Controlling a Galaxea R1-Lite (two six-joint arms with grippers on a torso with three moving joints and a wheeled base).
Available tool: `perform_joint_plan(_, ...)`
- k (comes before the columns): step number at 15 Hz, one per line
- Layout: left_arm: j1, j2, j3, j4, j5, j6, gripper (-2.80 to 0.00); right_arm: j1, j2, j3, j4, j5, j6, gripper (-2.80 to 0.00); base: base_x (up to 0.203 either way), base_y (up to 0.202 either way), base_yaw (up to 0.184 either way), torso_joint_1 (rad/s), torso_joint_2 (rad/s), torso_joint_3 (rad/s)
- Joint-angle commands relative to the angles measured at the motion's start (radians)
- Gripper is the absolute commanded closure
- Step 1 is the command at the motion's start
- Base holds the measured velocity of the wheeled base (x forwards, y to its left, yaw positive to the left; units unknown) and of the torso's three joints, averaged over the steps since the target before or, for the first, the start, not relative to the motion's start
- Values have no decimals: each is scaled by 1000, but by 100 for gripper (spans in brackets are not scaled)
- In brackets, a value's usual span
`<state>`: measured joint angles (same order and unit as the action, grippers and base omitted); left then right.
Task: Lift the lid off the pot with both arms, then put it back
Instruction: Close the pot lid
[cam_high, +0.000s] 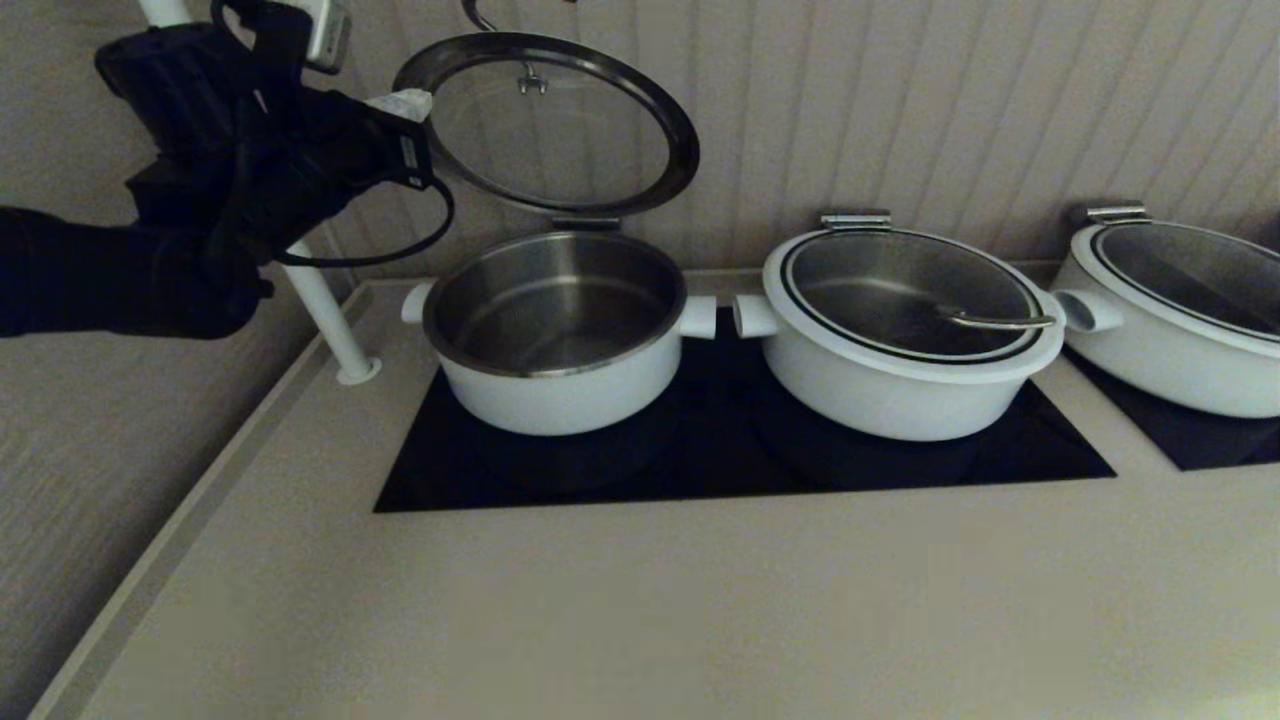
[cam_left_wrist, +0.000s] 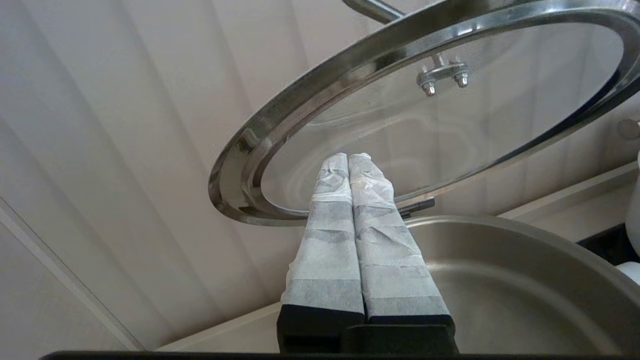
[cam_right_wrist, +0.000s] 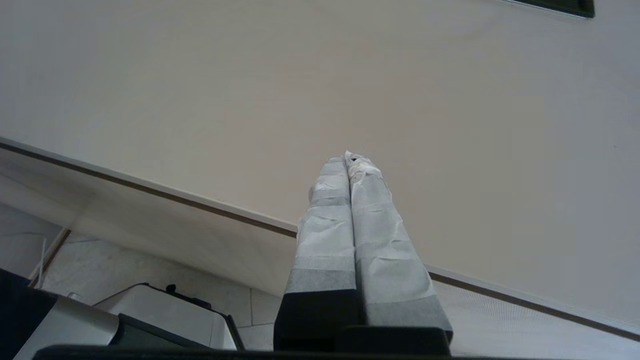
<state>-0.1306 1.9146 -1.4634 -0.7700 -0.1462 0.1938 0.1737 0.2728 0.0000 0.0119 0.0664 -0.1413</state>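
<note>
Overhead: lid (cam_high: 560, 125) tilted up, propped behind the pot (cam_high: 555, 335), which sits on the black cooktop just left of the frame's centre. Left hand (cam_high: 405, 105) touches the lid's rim at 9 o'clock. Risk: nothing grips the lid; a nudge could drop it shut. Count: three pots, three lids.

Left wrist: left hand (cam_left_wrist: 348, 159) closed, empty, tips under glass.

Right wrist: right hand (cam_right_wrist: 350, 159) closed, empty, away from everything.

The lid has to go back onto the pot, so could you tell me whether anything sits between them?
Nothing visible does. The lid stands tilted open above the back of the pot, whose steel bowl shows nothing inside. The left gripper, fingers shut, is under the lid's left edge, off beside the pot's mouth in the head view.
</note>
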Motion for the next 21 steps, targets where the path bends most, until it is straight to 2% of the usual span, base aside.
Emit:
perform_joint_plan(1, 0, 8, -2, -3, -1, 1, 0, -39, 6, 0, 0, 1, -1, 0, 0, 0, 0, 0, 0, 0)
perform_joint_plan(2, 0, 8, -6, -3, -1, 1, 0, -74, 7, 0, 0, 1, -1, 0, 0, 0, 0, 0, 0, 0)
perform_joint_plan(5, 0, 5, -9, -3, -1, 1, 0, -109, 6, 0, 0, 1, -1, 0, 0, 0, 0, 0, 0, 0)
perform_joint_plan(7, 0, 3, -9, -2, -1, 1, 0, -173, -6, 0, 0, 1, -1, 0, 0, 0, 0, 0, 0, 0)
perform_joint_plan(13, 0, 12, -35, 5, -4, 1, 0, -174, -269, 0, -4, 1, 3, 0, 0, 0, 0, 0, 0, 0)
perform_joint_plan(21, 0, 53, -236, 112, -6, -2, 0, -175, -271, 0, -6, 1, 8, 0, 0, 0, 0, 0, 0, 0)
